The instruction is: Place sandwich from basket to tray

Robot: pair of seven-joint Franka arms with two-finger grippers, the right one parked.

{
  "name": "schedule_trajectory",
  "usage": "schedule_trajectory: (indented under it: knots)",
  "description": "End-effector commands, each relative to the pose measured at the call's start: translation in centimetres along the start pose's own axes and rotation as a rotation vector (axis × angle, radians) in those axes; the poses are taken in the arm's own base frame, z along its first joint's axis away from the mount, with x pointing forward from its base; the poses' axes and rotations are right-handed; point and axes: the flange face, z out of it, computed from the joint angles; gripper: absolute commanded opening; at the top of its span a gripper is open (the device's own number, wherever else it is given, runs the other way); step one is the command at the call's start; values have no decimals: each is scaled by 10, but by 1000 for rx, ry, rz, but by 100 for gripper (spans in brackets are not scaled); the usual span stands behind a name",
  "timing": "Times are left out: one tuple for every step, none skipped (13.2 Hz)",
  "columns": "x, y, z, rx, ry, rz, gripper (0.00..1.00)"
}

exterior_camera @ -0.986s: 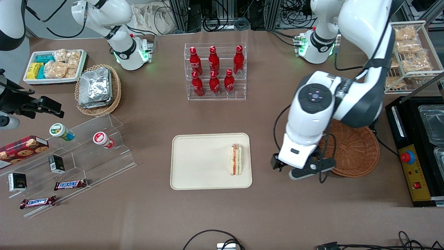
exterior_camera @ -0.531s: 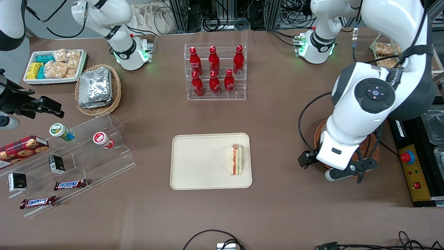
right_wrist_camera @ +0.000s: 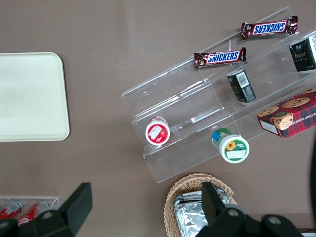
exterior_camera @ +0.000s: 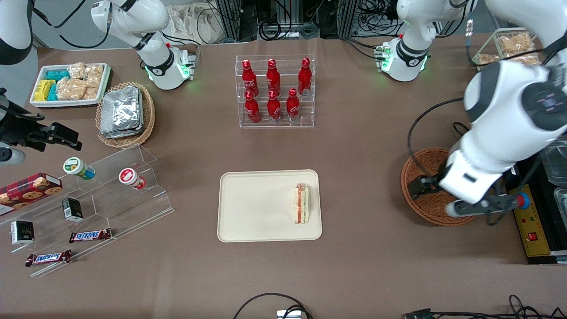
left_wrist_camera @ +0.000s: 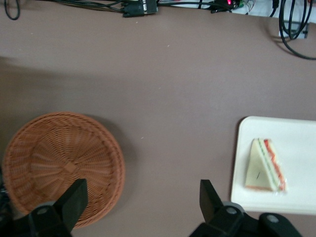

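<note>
Swinging away from the tray (exterior_camera: 248, 208), the left arm has carried its gripper (left_wrist_camera: 143, 200) from the bare table between tray and basket (exterior_camera: 423, 204) out over the basket itself, toward the working arm's end of the table. And the sandwich (exterior_camera: 302, 204) hasn't budged: it stands cut side up on the tray, at the edge nearest the basket. Look at it from the wrist: a white triangular wedge (left_wrist_camera: 265, 165) with red-orange and green stripes along one side, a faint sheen of clear wrap on it. The gripper's jaws stand spread wide, nothing between them, one finger (left_wrist_camera: 74, 197) over the basket's rim, the other (left_wrist_camera: 207, 195) over brown tabletop. In the front view the arm's white wrist covers much of the basket, so only the part of the weave toward the tray shows there. From the wrist its woven bowl (left_wrist_camera: 61, 165) shows with nothing in it, though its outer edge is cut off. The tray is cropped too, just one end (left_wrist_camera: 247, 123) visible.
</note>
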Motion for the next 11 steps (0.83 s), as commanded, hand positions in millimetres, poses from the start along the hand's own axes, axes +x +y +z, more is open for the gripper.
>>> schedule_trajectory:
  knots:
    - [-35, -44, -26, -10, -50, 62, 100]
    - [-43, -54, -37, -1, -67, 93, 100]
    - [-52, -67, -53, 8, -75, 105, 100]
    - [-59, -78, -65, 14, -75, 103, 100]
    - [-66, -85, -79, 19, -65, 97, 100]
    - [-73, -87, -87, 28, -57, 104, 100]
    - [-78, -88, -92, 33, -50, 106, 100]
    - [-82, -88, -98, 33, -41, 106, 100]
    - [-85, -88, -103, 34, -33, 105, 100]
    - [-89, -88, -110, 34, -25, 105, 100]
    - [-91, -88, -114, 34, -27, 102, 100]
